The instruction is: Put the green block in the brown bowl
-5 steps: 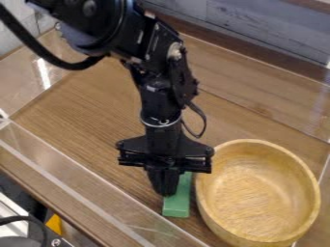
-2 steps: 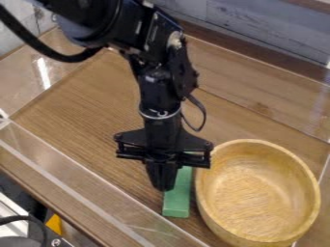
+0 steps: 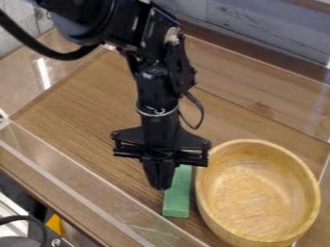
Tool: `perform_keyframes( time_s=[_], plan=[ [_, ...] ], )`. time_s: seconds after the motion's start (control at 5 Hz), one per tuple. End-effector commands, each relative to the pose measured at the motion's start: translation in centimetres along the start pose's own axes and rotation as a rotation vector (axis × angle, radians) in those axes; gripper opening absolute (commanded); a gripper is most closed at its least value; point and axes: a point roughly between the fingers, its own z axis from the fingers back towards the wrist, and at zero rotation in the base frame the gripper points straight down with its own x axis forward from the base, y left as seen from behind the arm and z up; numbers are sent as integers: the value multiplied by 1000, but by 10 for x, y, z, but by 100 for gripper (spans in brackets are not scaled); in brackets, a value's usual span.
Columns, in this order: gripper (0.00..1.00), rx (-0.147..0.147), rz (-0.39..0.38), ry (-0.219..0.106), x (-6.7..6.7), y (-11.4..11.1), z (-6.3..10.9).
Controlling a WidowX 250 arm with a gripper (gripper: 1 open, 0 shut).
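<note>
1. Change since one second ago: the gripper (image 3: 161,180) sits slightly higher in the camera view and a little to the left. The cross-piece of the hand has moved up the picture; more of the green block (image 3: 178,196) is now exposed below the fingertips.
2. The green block lies in the same place on the table (image 3: 91,106) as before: flat, just left of the brown bowl (image 3: 264,204), its long side running alongside the bowl's near-left rim.
3. Jaws: pressed together, tapering to a single dark point. Nothing shows between them. The tip is at the left edge of the block in the view; contact cannot be confirmed.
4. Judgement: the block did not rise with the hand, so no grasp appears to have been secured. The transfer to the bowl is not yet begun; the bowl is empty.
5. Arm pose: the arm reaches in from the upper left and bends down; the wrist is vertical, hand pointing straight at the table, cross-piece level, a cable looping at the forearm's right.
6. Judgement: a fresh grasp calls for spreading the jaws and straddling the block's narrow width.
</note>
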Motion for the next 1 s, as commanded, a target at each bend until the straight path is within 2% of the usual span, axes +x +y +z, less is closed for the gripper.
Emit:
perform_keyframes(
  time_s=[0.0, 0.8],
  plan=[
    [0, -24, 3, -56, 10, -3, 13],
    [0, -17, 9, -78, 11, -1, 16]
  ],
)
